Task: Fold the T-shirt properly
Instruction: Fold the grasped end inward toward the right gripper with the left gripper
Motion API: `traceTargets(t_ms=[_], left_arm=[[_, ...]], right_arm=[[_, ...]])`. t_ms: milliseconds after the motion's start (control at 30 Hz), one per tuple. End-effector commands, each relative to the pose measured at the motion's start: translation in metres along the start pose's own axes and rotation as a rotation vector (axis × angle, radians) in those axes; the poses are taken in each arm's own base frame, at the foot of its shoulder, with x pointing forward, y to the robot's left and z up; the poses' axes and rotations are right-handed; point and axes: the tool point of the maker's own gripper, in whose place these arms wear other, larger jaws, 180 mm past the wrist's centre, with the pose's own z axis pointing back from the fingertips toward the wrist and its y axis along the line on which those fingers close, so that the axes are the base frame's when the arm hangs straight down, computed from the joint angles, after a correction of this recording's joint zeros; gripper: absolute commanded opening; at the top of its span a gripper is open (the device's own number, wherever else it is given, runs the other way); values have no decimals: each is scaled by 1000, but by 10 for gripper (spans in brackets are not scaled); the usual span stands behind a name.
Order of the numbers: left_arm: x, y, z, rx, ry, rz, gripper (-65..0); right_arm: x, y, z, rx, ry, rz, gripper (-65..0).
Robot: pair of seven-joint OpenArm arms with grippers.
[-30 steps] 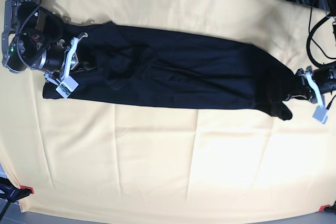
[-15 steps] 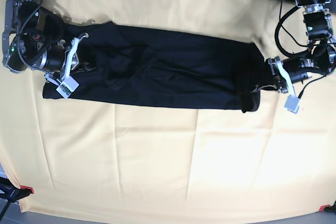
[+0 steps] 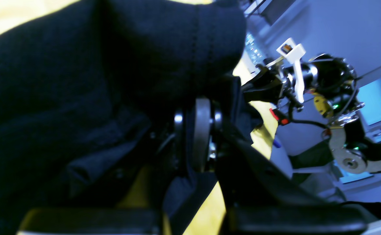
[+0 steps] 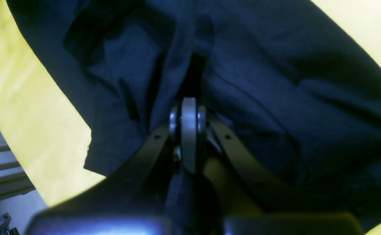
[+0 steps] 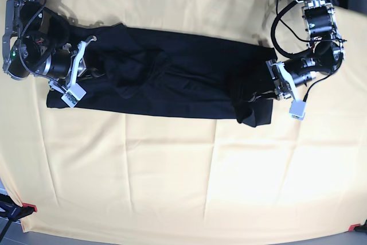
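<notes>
Over the last second the left gripper (image 5: 274, 89) has travelled inward across the table, dragging the shirt's end with it, so the T-shirt (image 5: 172, 73) now lies shorter, with a bunched, doubled-over lump where its far end used to stretch flat. The right gripper (image 5: 80, 73) has not shifted.

The yellow cloth (image 5: 172, 187) covers the whole table, creased in a loose grid. On its upper half the T-shirt lies as a long dark band, running from the right gripper's side towards the left gripper. Its folded end (image 5: 252, 110) hangs a little below the band's lower edge.

In the left wrist view, dark fabric (image 3: 79, 81) drapes over and around the gripper (image 3: 202, 133), whose jaws are clenched on a fold of it; the picture is dim there, so the exact pinch is hard to make out. The other arm (image 3: 324, 85) shows beyond, across the table.

In the right wrist view the jaws are likewise pressed together on the shirt (image 4: 275, 98), with wrinkles running towards the gripper (image 4: 189, 130) and yellow cloth (image 4: 40, 114) beside the hem.
</notes>
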Motion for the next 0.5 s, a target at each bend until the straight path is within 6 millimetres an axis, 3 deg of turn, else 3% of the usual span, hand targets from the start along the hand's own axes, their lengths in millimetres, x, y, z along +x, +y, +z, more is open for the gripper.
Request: traceTargets(t_ms=[0, 467], left_arm=[[15, -8, -1, -30, -50, -28, -650], [-10, -32, -38, -141, 5, -23, -650]], right_arm=[[13, -4, 7, -10, -44, 22, -650], [13, -4, 7, -10, -43, 22, -650]])
